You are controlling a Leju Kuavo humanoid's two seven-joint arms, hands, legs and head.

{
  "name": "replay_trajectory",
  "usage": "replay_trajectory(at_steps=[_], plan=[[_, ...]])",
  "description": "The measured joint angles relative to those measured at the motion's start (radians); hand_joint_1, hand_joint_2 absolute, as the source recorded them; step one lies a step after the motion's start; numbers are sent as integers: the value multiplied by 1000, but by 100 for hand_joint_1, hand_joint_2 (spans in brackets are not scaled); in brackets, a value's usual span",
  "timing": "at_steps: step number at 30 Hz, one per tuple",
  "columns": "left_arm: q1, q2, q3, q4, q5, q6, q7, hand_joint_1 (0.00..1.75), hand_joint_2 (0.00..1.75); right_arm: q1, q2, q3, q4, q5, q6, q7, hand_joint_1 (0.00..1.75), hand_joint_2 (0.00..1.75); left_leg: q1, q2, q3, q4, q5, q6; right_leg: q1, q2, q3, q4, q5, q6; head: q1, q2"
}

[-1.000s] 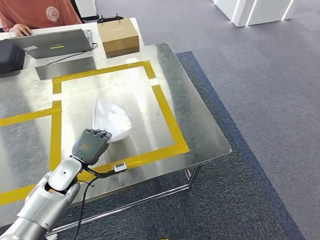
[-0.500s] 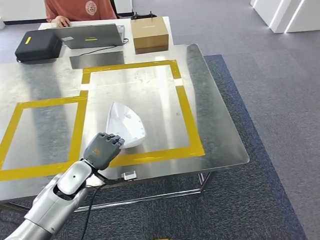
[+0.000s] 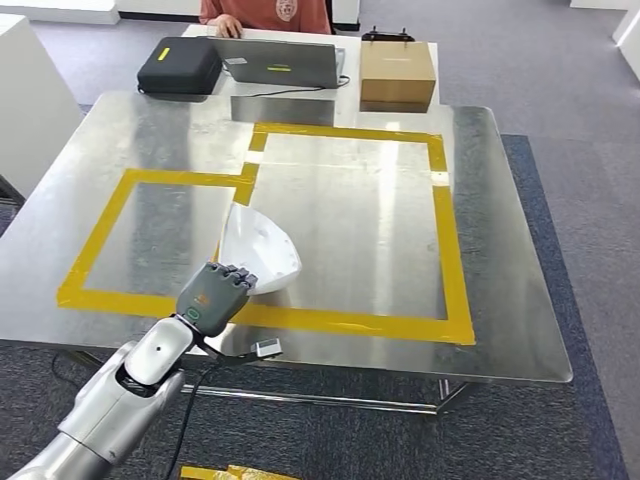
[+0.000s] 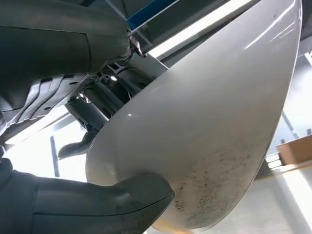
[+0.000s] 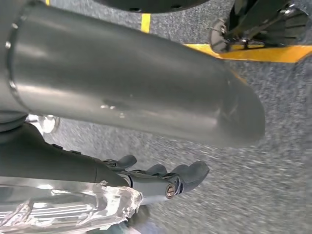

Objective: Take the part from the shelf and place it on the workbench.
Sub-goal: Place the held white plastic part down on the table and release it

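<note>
Grey carpet (image 3: 573,200) runs under and beyond a steel workbench (image 3: 490,300) marked with yellow tape rectangles (image 3: 453,250). Nearest to us, our left hand (image 3: 213,298) reaches over the near edge of the workbench and grips the part (image 3: 260,252), a white curved shell. In the left wrist view the thumb (image 4: 110,204) presses under its pale surface (image 4: 206,126) while the darker fingers (image 4: 95,105) wrap behind it. From the head view the part sits over the near tape line, at the corner where the two rectangles meet; we cannot tell whether it touches the steel. Our right hand (image 5: 162,178) hangs low over the carpet with its fingers loosely extended and nothing in them. Farther back, past the tape, a black case (image 3: 180,65) lies shut, a laptop (image 3: 281,62) stands open beside it, and a closed cardboard box (image 3: 397,72) sits to the right; what they contain is hidden. Behind the laptop we see a person (image 3: 266,12) in a reddish top.
</note>
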Motion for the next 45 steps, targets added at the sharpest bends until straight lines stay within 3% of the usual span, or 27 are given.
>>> replay_trajectory(at_steps=[2, 3, 4, 6, 8, 10, 11, 12, 14, 16, 17, 20, 26, 31, 40, 45], plan=[[-6, -1, 1, 3, 0, -9, 11, 175, 175, -1, 0, -1, 1, 0, -1, 0, 0, 0, 3, -23, -10, 1, 6, -14, -1, 17, 18, -35, 2, -6, 0, 0], [-7, -1, 2, 5, 0, -11, 15, 175, 175, -2, 1, -1, 1, 0, -1, 0, 0, 0, 5, -33, -14, 0, 9, -21, 0, 7, 20, -37, 3, -11, 0, 0], [-8, 1, 3, 7, 0, -12, 18, 175, 175, -2, 1, -1, 2, 1, -2, 0, 0, 0, 6, -28, -17, 2, 7, -27, -1, -4, 21, -40, 5, -17, 0, 0], [-13, 2, 4, 11, 0, -13, 21, 175, 175, -2, 2, -1, 4, 2, -2, -1, 0, 0, 3, 19, -41, 50, -25, -36, -3, -28, 26, -46, 8, -29, -7, 0], [-22, -2, 5, 17, 1, -16, 24, 175, 175, -2, 3, -2, 6, 0, 2, -1, 0, 0, 3, 73, -100, 174, -89, -44, -1, -53, 27, -48, 6, -38, -13, 0], [-27, -10, 5, 29, 1, -22, 26, 175, 175, -3, 3, -3, 9, -6, 13, -1, 0, 0, 7, 87, -150, 282, -125, -48, 1, -74, 27, -47, 4, -40, -13, 0], [-28, -13, 5, 35, 1, -23, 26, 175, 175, -3, 3, -3, 11, -10, 21, -2, 0, 0, 8, 88, -151, 288, -116, -48, 2, -81, 27, -47, 4, -40, -13, 0], [-29, -15, 6, 40, 2, -24, 26, 175, 175, -4, 3, -4, 14, -15, 28, -2, 0, 0, 8, 89, -131, 254, -90, -46, 3, -86, 28, -47, 3, -39, -14, 0], [-34, -19, 7, 46, 2, -24, 25, 175, 175, -7, 3, -4, 19, -23, 40, -2, 0, 0, 5, 95, -54, 118, -27, -35, 6, -92, 30, -46, 1, -36, -14, 0], [-42, -25, 8, 49, 2, -24, 24, 175, 175, -10, 4, -6, 23, -27, 47, -2, 0, 0, 1, 102, -2, 17, -4, -27, 12, -96, 28, -42, -3, -32, -12, 0], [-45, -29, 8, 50, 2, -24, 24, 175, 175, -10, 4, -7, 24, -28, 49, -2, 0, 0, 0, 104, 5, 1, -7, -28, 15, -97, 25, -40, -4, -33, -12, 0], [-47, -36, 8, 55, 2, -25, 23, 175, 175, -11, 4, -10, 27, -30, 51, -2, 0, 0, -1, 102, 5, -5, -7, -33, 14, -97, 24, -42, -2, -37, -11, 0], [-48, -42, 8, 61, 2, -25, 23, 175, 175, -12, 4, -11, 30, -30, 52, -2, 0, 0, -6, 102, 4, -4, -9, -21, 10, -97, 28, -52, 4, -25, -11, 0], [-53, -48, 7, 65, 3, -33, 20, 175, 175, -12, 4, -12, 33, -30, 56, -2, 0, 0, -7, 102, 4, -3, -8, -19, 8, -97, 27, -52, 6, -19, -12, 0], [-83, -85, -16, 87, 2, -49, 6, 175, 175, -15, 4, -12, 42, -37, 71, -17, 0, 0, -6, 102, 5, -3, -6, -17, 9, -97, 27, -51, 6, -18, -12, 0], [-103, -110, -25, 120, 2, -72, 40, 175, 175, -17, 4, -15, 48, -50, 74, -19, 0, 0, -6, 102, 5, -4, -6, -17, 9, -96, 27, -51, 6, -18, -12, 0]])
